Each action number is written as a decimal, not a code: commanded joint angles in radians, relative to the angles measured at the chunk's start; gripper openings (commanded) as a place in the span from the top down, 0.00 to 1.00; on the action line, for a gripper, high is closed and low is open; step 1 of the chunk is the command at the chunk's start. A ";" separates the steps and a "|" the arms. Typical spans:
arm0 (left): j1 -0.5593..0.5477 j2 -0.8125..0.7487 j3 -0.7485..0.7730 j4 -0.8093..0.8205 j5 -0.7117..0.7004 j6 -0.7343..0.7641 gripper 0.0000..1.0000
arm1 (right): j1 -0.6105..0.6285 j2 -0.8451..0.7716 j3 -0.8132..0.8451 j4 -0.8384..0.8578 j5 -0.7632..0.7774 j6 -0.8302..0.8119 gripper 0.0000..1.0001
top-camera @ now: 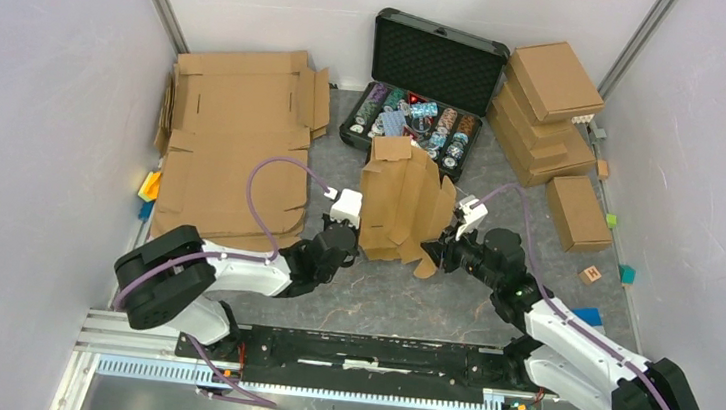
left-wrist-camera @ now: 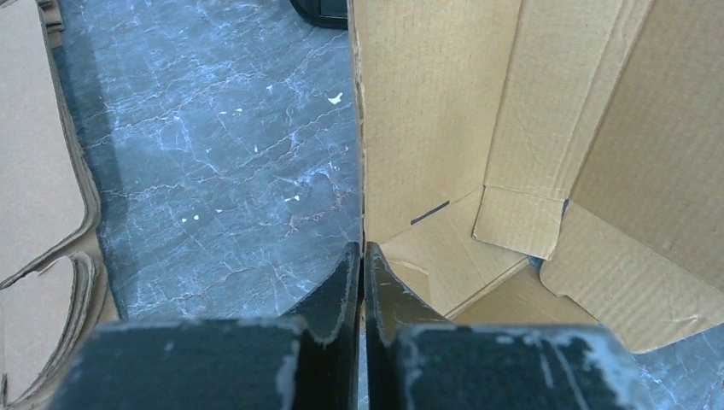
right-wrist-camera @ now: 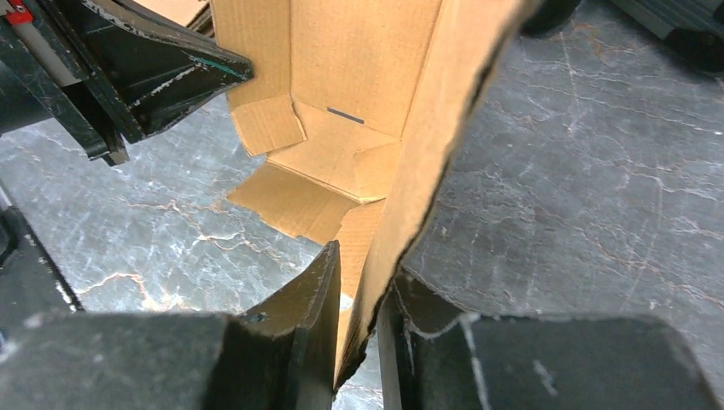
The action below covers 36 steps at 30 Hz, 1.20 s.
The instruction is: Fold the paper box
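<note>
The paper box [top-camera: 399, 204] is a half-folded brown cardboard mailer standing upright at the table's middle, with its walls and flaps loose. My left gripper [top-camera: 354, 236] is at its left wall. In the left wrist view, the left gripper [left-wrist-camera: 363, 249] is shut on that wall's near edge [left-wrist-camera: 427, 128]. My right gripper [top-camera: 438, 244] is at the box's right side. In the right wrist view, the right gripper [right-wrist-camera: 365, 265] is closed around the lower edge of the right wall [right-wrist-camera: 427, 145]. The left gripper's fingers [right-wrist-camera: 154, 68] show at the top left of that view.
A stack of large flat cardboard sheets [top-camera: 234, 142] lies at the left. An open black case of poker chips [top-camera: 432, 71] stands behind the box. Folded boxes [top-camera: 549, 112] are stacked at the back right, with one more box [top-camera: 577, 212] nearer. Small coloured blocks [top-camera: 590, 274] lie near the right and left walls.
</note>
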 commanded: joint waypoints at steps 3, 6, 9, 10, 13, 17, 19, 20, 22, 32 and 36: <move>-0.022 0.050 -0.017 0.165 -0.078 0.034 0.98 | 0.018 -0.040 0.021 -0.128 0.142 -0.093 0.73; -0.034 0.079 -0.030 0.207 -0.076 0.045 0.98 | 0.025 -0.045 0.017 -0.156 0.194 -0.121 0.74; -0.055 0.111 -0.036 0.235 -0.080 0.057 0.98 | 0.040 -0.048 0.027 -0.185 0.223 -0.155 0.73; -0.062 0.122 -0.040 0.250 -0.085 0.056 0.98 | 0.048 -0.049 0.031 -0.190 0.224 -0.165 0.73; -0.092 0.159 -0.046 0.287 -0.119 0.056 0.98 | 0.078 -0.065 0.031 -0.191 0.217 -0.185 0.72; -0.105 0.183 -0.047 0.291 -0.140 0.054 0.97 | 0.110 -0.090 0.012 -0.188 0.211 -0.192 0.71; -0.107 0.189 -0.049 0.291 -0.139 0.046 0.96 | 0.120 -0.089 0.005 -0.188 0.205 -0.185 0.71; -0.109 0.191 -0.049 0.294 -0.135 0.040 0.96 | 0.123 -0.086 -0.001 -0.185 0.196 -0.179 0.71; -0.111 0.196 -0.057 0.309 -0.121 0.033 0.94 | 0.128 -0.083 -0.016 -0.169 0.172 -0.150 0.72; -0.151 0.227 -0.059 0.364 -0.142 0.041 0.92 | 0.135 -0.115 -0.131 -0.055 0.098 0.059 0.73; -0.152 0.206 -0.043 0.285 -0.118 0.021 0.84 | 0.136 -0.128 -0.156 -0.046 0.124 0.059 0.74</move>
